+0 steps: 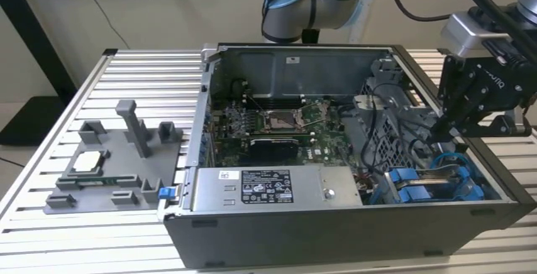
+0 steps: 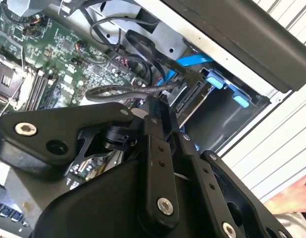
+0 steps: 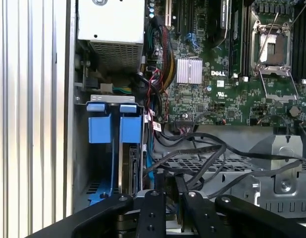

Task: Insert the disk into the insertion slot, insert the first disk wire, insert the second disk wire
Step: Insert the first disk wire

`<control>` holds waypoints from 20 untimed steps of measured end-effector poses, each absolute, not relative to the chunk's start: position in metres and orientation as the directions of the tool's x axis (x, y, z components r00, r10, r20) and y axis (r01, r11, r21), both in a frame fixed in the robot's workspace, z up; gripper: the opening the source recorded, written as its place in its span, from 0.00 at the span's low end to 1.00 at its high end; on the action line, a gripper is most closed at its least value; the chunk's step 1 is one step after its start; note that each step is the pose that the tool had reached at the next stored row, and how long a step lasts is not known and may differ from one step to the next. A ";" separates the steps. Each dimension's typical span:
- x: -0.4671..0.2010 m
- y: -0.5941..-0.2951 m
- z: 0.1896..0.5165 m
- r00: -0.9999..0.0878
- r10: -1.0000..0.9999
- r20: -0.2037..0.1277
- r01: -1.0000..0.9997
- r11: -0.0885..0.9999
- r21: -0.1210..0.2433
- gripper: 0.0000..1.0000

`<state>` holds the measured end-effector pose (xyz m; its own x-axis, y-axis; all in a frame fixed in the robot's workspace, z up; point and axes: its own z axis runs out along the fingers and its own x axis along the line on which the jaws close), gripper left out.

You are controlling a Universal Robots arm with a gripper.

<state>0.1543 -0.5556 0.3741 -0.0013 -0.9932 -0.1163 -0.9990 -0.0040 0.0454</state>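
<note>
Grips a black wire [image 2: 118,90] with the end effector [image 3: 169,181], fingers pinched together on it, just above the disk [image 3: 128,166], seated on edge in the blue-railed slot [image 3: 111,98].

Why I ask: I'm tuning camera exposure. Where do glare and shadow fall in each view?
Exterior view: even light, mild sheen on the power supply, the insertion slot partly shaded. First wrist view: the power supply casing glares white, the table slats wash out. Second wrist view: the black gripper reads dark against bright slats.
</note>
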 end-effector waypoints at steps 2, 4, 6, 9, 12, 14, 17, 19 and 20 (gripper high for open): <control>0.157 -0.556 0.373 -0.001 -0.993 -0.116 -0.999 -0.004 0.047 0.00; 0.159 -0.557 0.372 -0.002 -0.993 -0.116 -0.999 -0.004 0.048 0.00; 0.162 -0.557 0.371 -0.002 -0.993 -0.116 -0.999 -0.004 0.049 0.00; 0.165 -0.558 0.369 -0.002 -0.993 -0.116 -0.999 -0.004 0.050 0.00; 0.168 -0.560 0.368 -0.002 -0.993 -0.116 -0.999 -0.004 0.052 0.00; 0.169 -0.564 0.368 -0.002 -0.993 -0.116 -0.999 -0.004 0.052 0.00; 0.169 -0.573 0.368 -0.003 -0.993 -0.116 -0.999 -0.003 0.052 0.00; 0.168 -0.578 0.367 -0.005 -0.993 -0.116 -0.999 -0.001 0.052 0.00; 0.168 -0.580 0.367 -0.006 -0.993 -0.116 -0.999 -0.001 0.052 0.00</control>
